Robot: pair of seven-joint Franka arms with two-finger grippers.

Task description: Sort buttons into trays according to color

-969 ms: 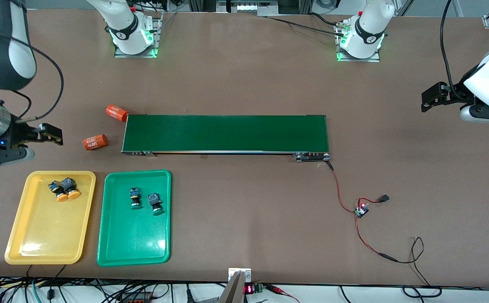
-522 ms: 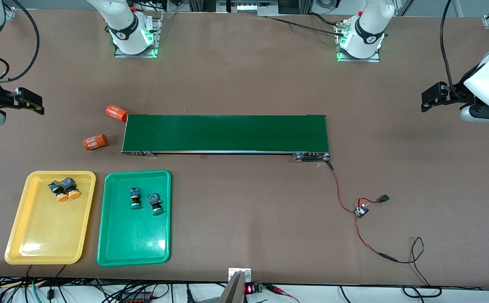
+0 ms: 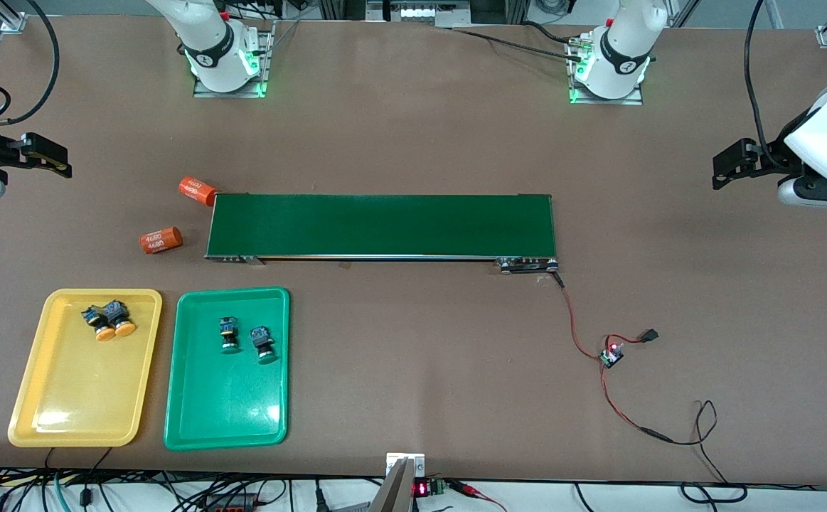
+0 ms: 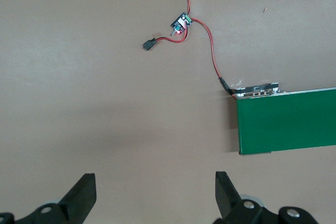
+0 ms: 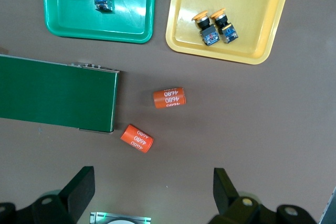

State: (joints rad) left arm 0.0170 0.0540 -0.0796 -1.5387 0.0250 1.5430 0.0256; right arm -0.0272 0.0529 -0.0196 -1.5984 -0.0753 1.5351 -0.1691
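From where I stand, the right gripper (image 3: 43, 155) sits at the picture's edge, its arm cut off, and the left gripper (image 3: 729, 163) shows white and dark housing, the arm clipped too. In each wrist view the fingers (image 4: 84, 195) (image 5: 81, 184) are cut by the frame's edge. The green tray (image 5: 97, 31) and yellow tray (image 5: 273, 19) run out of the right wrist view, as does the conveyor belt (image 4: 289, 121). The numbers on the orange cylinders (image 3: 161, 240) are small from the front.
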